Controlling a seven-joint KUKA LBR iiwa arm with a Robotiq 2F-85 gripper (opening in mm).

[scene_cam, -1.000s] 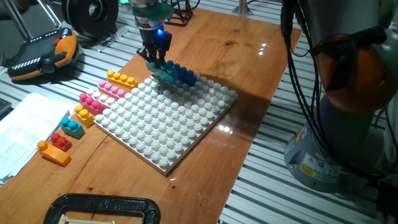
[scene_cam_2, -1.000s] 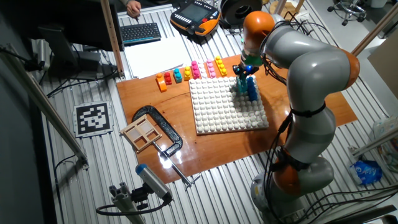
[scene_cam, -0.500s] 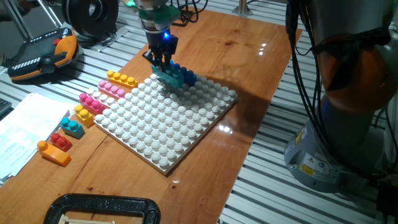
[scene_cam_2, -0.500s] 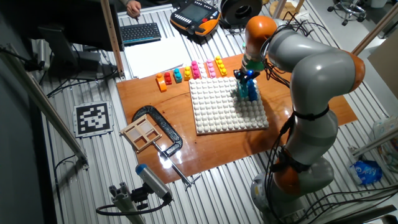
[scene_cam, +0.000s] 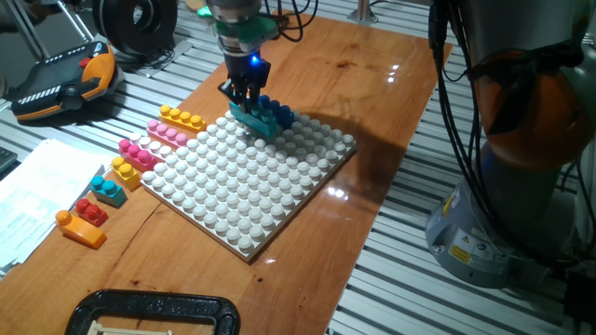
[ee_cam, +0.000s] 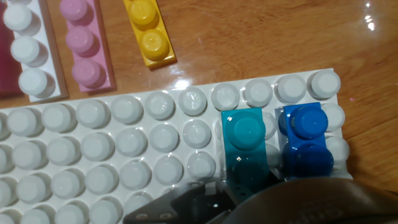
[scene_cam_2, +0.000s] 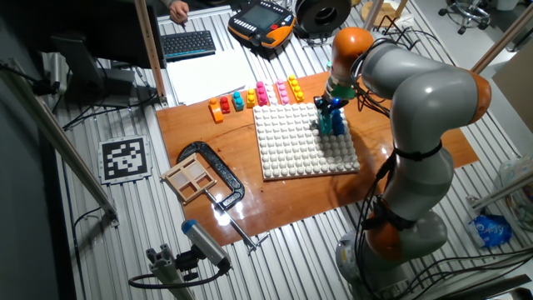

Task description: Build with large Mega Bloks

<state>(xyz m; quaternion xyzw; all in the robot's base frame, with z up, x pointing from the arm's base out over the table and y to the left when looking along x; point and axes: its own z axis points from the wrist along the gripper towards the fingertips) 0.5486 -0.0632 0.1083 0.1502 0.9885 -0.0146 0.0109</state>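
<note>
My gripper stands over the far corner of the white studded baseplate, shut on a teal Mega Blok. That teal brick is held just above the plate right beside a dark blue brick. In the hand view the teal brick and the blue brick lie side by side, and the gripper covers the teal brick's near end. From the other fixed view, the gripper is at the plate's far right edge. Loose yellow, pink, magenta, red and orange bricks line the plate's left side.
A black clamp lies at the table's near edge and a wooden tray beside it. Papers and a teach pendant are to the left. The arm's base stands at the right.
The gripper carried the teal brick a little to the right, near the dark blue brick, and the brick went down towards the plate.
</note>
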